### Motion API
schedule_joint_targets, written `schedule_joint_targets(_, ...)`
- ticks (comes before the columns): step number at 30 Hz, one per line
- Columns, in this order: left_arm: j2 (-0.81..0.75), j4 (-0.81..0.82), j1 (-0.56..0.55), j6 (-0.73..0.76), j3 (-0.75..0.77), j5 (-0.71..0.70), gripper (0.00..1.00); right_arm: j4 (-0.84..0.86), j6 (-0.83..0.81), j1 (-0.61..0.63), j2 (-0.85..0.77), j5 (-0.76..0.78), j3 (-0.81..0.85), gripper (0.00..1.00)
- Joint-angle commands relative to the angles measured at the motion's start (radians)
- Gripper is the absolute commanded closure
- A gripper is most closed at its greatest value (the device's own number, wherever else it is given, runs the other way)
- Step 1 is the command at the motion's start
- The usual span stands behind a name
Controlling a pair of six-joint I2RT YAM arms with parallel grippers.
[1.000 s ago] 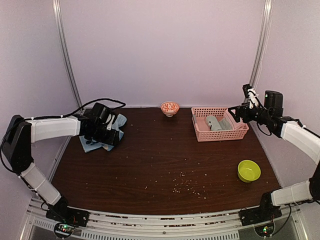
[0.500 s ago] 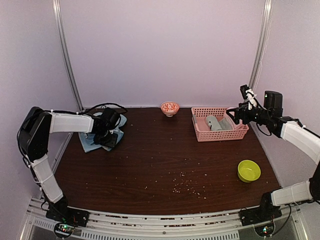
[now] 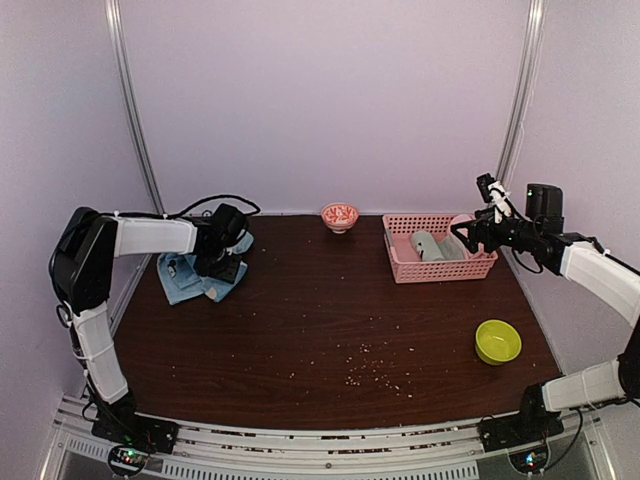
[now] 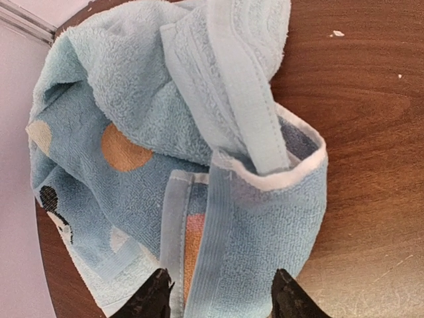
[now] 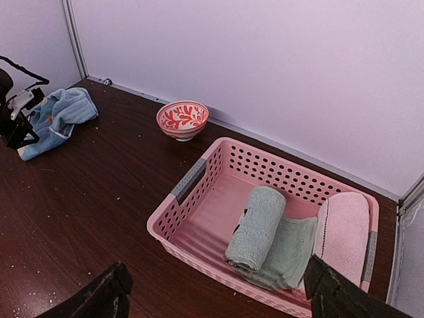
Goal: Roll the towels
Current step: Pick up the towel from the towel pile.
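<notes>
1. One blue towel lies in a crumpled heap at the far left corner of the table [image 3: 330, 320]. It is not rolled.
2. The left wrist view shows the towel's plain part [image 4: 245, 99] draped over its spotted part [image 4: 122, 149], and its hem folded back on itself. Judgement: it needs flattening before any rolling can begin.
3. The left gripper [image 4: 220, 299] hangs directly over the heap, its fingers apart and straddling the folded hem, clamped on nothing. This position suits a pinch on that hem to drag the towel onto bare table.
4. The right gripper [image 5: 218, 298] hovers by the right end of the basket [image 3: 440, 268], jaws spread wide and empty. It is well apart from the heap, apparently parked out of the left arm's way.
5. The basket holds a grey roll [image 5: 255, 228] and a pink cloth [image 5: 344, 225], side by side. Judgement: finished rolls probably go there.
6. Risk noted: a pinch at the hem may catch two layers of the towel at once, since they overlap there.
</notes>
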Motion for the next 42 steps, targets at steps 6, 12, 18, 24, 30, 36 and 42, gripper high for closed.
schedule_joint_targets(6,0.031,-0.007,0.069,0.027,-0.004,0.088,0.64,-0.021,-0.024,0.006,0.018,0.001,0.003,0.08)
schedule_joint_targets(12,0.051,-0.008,0.070,0.043,0.018,0.125,0.73,-0.036,-0.039,0.006,0.029,-0.001,0.012,0.08)
schedule_joint_targets(18,0.047,-0.009,0.069,0.050,0.015,0.172,0.79,-0.049,-0.044,0.006,0.039,-0.005,0.020,0.09)
schedule_joint_targets(24,0.043,-0.032,0.069,0.051,0.034,0.203,0.62,-0.057,-0.050,0.006,0.035,-0.002,0.025,0.09)
schedule_joint_targets(30,0.051,-0.057,0.069,0.058,0.048,0.237,0.66,-0.058,-0.053,0.006,0.030,-0.007,0.024,0.09)
schedule_joint_targets(36,0.079,-0.109,0.069,0.068,0.071,0.212,0.88,-0.060,-0.053,0.006,0.026,-0.013,0.023,0.09)
schedule_joint_targets(42,0.075,-0.129,0.070,0.059,0.064,0.190,0.70,-0.063,-0.055,0.006,0.023,-0.016,0.025,0.09)
